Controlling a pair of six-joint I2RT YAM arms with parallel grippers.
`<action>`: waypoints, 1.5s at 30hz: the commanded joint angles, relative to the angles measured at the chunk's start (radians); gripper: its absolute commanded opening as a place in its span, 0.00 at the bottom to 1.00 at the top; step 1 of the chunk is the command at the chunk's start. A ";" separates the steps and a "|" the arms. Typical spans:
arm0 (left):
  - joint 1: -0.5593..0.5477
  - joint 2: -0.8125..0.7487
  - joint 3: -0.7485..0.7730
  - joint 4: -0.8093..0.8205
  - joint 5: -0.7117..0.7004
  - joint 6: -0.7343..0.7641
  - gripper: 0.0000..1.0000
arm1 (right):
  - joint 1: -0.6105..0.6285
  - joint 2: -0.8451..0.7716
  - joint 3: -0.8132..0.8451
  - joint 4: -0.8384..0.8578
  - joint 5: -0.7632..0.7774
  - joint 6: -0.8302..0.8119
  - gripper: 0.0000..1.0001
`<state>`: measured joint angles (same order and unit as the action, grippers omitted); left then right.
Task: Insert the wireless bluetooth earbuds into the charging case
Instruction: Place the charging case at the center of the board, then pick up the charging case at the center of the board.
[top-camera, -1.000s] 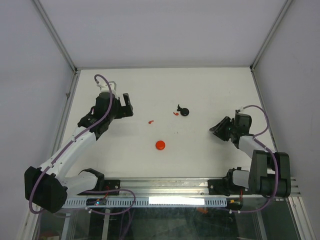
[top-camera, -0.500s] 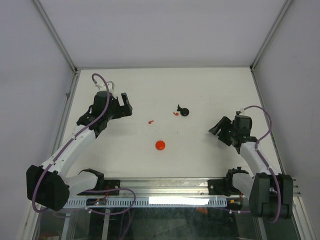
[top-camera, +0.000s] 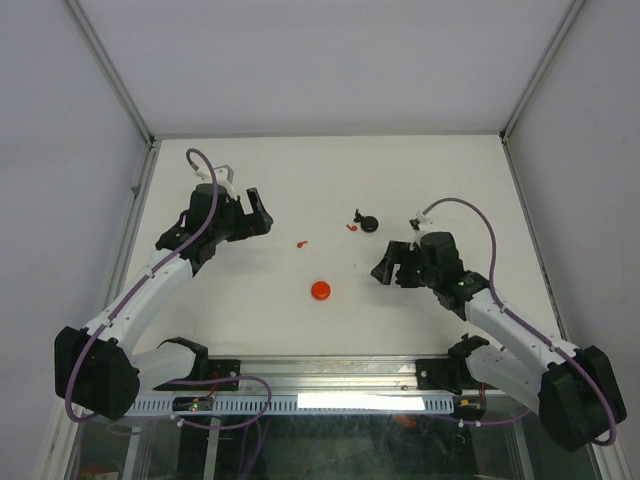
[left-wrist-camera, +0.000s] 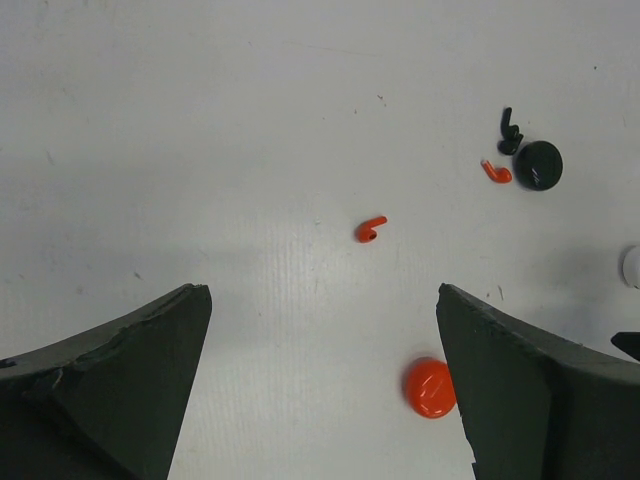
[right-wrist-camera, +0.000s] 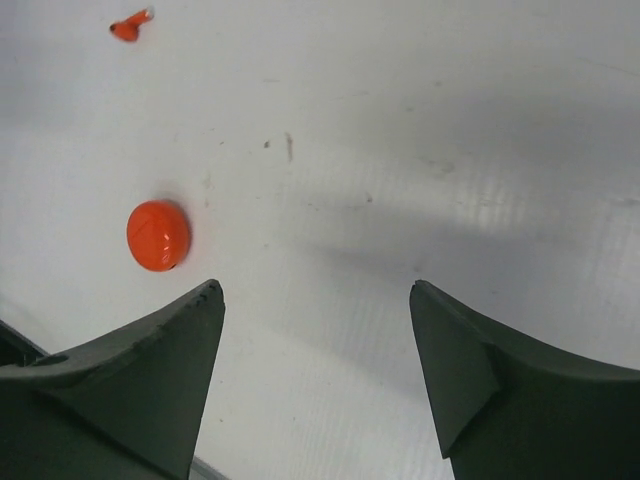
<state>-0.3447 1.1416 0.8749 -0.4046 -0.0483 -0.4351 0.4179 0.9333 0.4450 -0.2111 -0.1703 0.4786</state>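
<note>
Red case (top-camera: 320, 290) nearest. Right gripper (right-wrist-camera: 315, 288) beside it, fingers spread, empty. Left gripper (left-wrist-camera: 322, 295) wide, empty. Lone red earbud (top-camera: 302, 243) mid-table. Farther: 2nd red earbud (top-camera: 351, 227) and black earbud (top-camera: 359, 214) beside black case (top-camera: 371, 224).

The left arm reaches far forward from its base, wrist bent so the left gripper (top-camera: 258, 212) points rightward. It hangs beyond and to the left of the red round case (top-camera: 320, 290), well apart from it, jaws spread wide with nothing between them. The right arm stretches low and leftward. The right gripper (top-camera: 390, 262) sits to the right of that case, slightly beyond it, jaws parted and empty.
</note>
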 joint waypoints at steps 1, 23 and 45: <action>0.010 -0.023 -0.026 0.014 0.047 -0.055 0.99 | 0.155 0.065 0.012 0.197 0.052 -0.082 0.78; 0.009 -0.040 -0.223 0.085 0.322 -0.239 0.99 | 0.623 0.444 0.075 0.605 0.181 -0.347 0.75; -0.010 -0.021 -0.328 0.219 0.393 -0.359 0.98 | 0.697 0.642 0.161 0.649 0.374 -0.542 0.68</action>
<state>-0.3470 1.1236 0.5472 -0.2512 0.3191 -0.7597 1.1103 1.5547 0.5568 0.3664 0.1848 -0.0311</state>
